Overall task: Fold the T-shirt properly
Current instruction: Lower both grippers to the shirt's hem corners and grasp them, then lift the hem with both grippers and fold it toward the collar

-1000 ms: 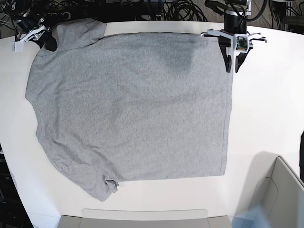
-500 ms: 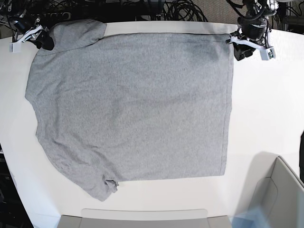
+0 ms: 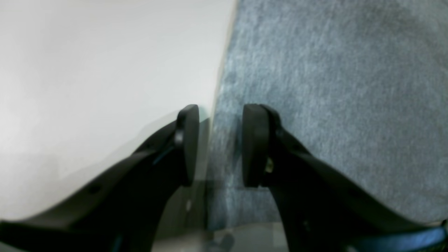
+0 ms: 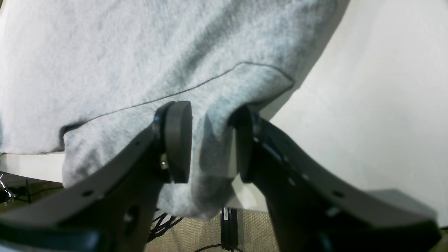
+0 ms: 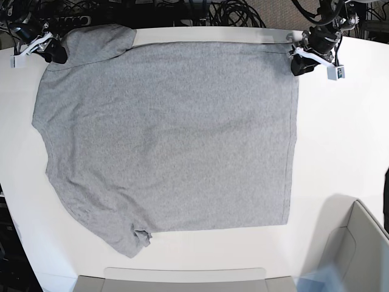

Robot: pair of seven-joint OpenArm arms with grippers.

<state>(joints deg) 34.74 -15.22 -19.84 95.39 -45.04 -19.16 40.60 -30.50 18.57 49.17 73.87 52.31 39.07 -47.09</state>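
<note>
The heather-grey T-shirt lies spread flat, plain side up, on the white table. My left gripper sits at the shirt's far right hem corner. In the left wrist view it is open and straddles the shirt's edge, one finger over bare table and the other over cloth. My right gripper is at the far left sleeve. In the right wrist view it stands open with a hanging fold of the sleeve between its pads.
A grey bin stands at the near right corner and a grey tray edge runs along the front. Cables crowd the space behind the table's far edge. The sleeve droops over that edge.
My left gripper has swung off the hem toward the far right corner, turned, and its jaws have widened. The right gripper has barely shifted. The shirt lies as before.
</note>
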